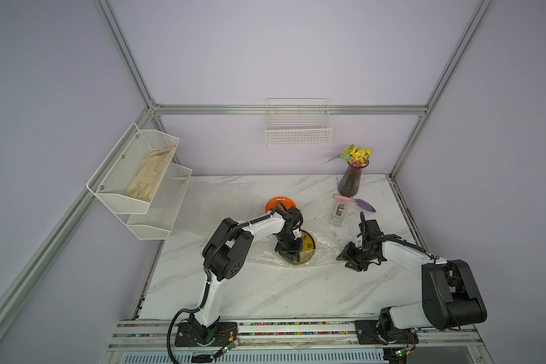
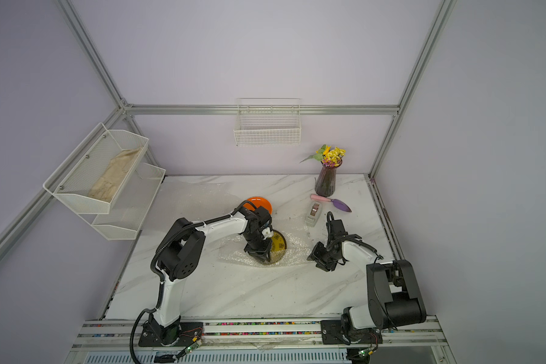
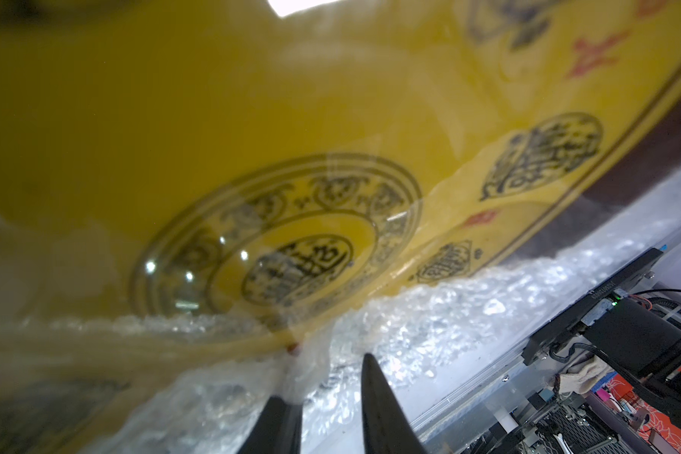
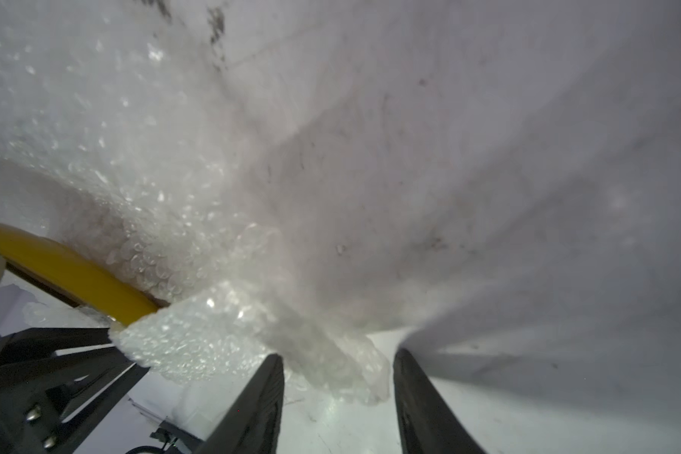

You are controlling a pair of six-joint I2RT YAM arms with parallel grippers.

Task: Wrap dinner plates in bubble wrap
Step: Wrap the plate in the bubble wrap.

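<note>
Right wrist view puts a loose corner of the bubble wrap (image 4: 197,346) in the gap of my right hand (image 4: 337,353). That hand is open, jaws apart on either side of the flap, with nothing pinched. Past the flap I see the rim of the yellow plate (image 4: 75,271), lifted off the desk (image 1: 265,290) on that side.

In a top view, my left hand (image 1: 292,257) points down over the plate's near-left part. Its jaws are set narrow, and in the left wrist view wrap sits between them at the plate's rim, so I judge it is gripping the wrap there, probably with the rim too.

The relation that matters is that the plate lies to my right hand's left, with the free edge of the sheet between the two. The right hand is clearly nearer that edge, so I think it should close on the flap and carry it leftward over the plate's bare face.

The orange plate (image 1: 276,201) sits unwrapped behind the left arm. The tape dispenser (image 1: 339,214) stands behind the right hand. I cannot find a cream plate.
</note>
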